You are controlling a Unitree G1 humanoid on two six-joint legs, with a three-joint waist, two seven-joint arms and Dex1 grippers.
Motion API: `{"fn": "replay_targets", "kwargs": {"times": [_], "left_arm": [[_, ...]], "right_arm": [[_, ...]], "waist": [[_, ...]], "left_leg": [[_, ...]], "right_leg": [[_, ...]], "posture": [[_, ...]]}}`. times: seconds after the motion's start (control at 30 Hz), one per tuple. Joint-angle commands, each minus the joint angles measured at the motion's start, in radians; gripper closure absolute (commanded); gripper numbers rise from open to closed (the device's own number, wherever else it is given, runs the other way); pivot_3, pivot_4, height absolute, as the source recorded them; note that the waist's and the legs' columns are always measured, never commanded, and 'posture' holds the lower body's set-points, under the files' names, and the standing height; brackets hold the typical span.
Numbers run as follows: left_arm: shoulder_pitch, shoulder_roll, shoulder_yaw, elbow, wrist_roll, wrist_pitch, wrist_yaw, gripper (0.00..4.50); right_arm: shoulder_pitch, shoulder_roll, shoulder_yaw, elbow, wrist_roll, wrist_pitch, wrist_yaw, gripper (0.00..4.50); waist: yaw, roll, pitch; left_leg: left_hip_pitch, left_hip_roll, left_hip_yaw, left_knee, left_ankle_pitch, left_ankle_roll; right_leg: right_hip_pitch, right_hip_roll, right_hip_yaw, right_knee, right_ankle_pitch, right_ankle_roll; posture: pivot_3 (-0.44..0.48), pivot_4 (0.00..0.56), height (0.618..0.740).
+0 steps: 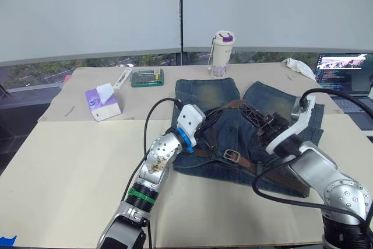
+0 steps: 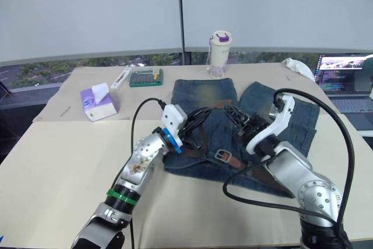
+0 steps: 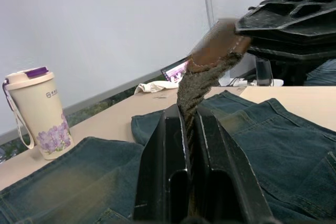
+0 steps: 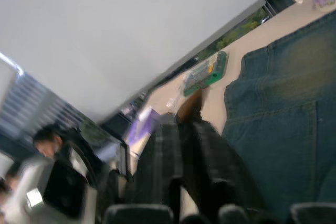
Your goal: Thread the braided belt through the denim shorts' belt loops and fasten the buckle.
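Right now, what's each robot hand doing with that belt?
Left gripper shut on braided belt. Right gripper shut on its tapered end. Denim shorts flat, buckle unfastened. Nothing blocking.

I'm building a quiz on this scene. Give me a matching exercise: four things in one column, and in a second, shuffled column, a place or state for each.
1. belt
2. cup
3. tissue pack
4. buckle

a. lying on the shorts near the waistband
b. left of the shorts
c. pinched by both grippers, left and right
d. upright beyond the shorts' legs

Pairs: 1-c, 2-d, 3-b, 4-a
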Motion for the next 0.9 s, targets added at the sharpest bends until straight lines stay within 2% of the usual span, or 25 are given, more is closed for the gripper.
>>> {"fn": "replay_targets", "kwargs": {"times": [0.03, 0.13, 0.3, 0.47, 0.7, 0.9], "left_arm": [[-0.008, 0.005, 0.068, -0.058, -0.091, 0.098, -0.005, 4.5], [-0.008, 0.015, 0.097, -0.082, -0.134, 0.159, -0.017, 4.5], [-0.02, 0.01, 0.182, -0.072, -0.191, 0.25, 0.055, 4.5], [-0.057, -0.012, 0.288, -0.043, -0.251, 0.328, 0.165, 4.5], [-0.056, -0.029, 0.327, -0.039, -0.27, 0.356, 0.222, 4.5], [-0.032, -0.032, 0.294, -0.063, -0.276, 0.371, 0.19, 4.5]], "right_arm": [[0.075, -0.133, 0.157, -0.022, -0.443, -0.077, 0.154, 2.43], [0.113, -0.183, 0.267, -0.004, -0.668, -0.145, 0.247, 1.39], [0.141, -0.146, 0.301, 0.07, -0.841, -0.156, 0.29, 1.39], [0.162, -0.106, 0.284, 0.093, -0.892, -0.117, 0.34, 1.39], [0.188, -0.048, 0.251, 0.064, -0.903, -0.118, 0.411, 1.39], [0.174, -0.036, 0.258, 0.082, -0.973, -0.09, 0.437, 1.39]], "waist": [[-0.003, -0.001, 0.0], [-0.01, -0.002, 0.001], [-0.005, -0.004, 0.003], [-0.003, -0.005, 0.003], [-0.003, -0.005, 0.003], [-0.002, -0.004, 0.002]], "left_leg": [[0.0, 0.0, 0.0, 0.0, 0.0, 0.0], [0.001, 0.0, 0.0, 0.0, 0.001, -0.001], [0.001, 0.0, 0.0, 0.001, 0.001, -0.003], [0.001, 0.0, -0.001, 0.001, 0.001, -0.003], [0.001, 0.0, -0.001, 0.001, 0.002, -0.004], [0.001, 0.0, -0.001, 0.001, 0.002, -0.004]], "right_leg": [[0.0, 0.0, 0.0, 0.0, 0.0, 0.0], [-0.001, 0.001, 0.0, 0.0, -0.001, 0.002], [0.0, 0.001, 0.0, 0.0, -0.001, 0.002], [0.0, 0.001, 0.0, 0.0, -0.001, 0.002], [0.0, 0.001, 0.0, 0.001, -0.001, 0.001], [0.0, 0.0, 0.001, 0.001, -0.001, 0.001]], "posture": [[0.0, 0.15, 0.74], [0.0, 0.15, 0.74], [0.0, 0.15, 0.74], [0.0, 0.15, 0.74], [0.0, 0.15, 0.74], [0.0, 0.15, 0.74]]}}
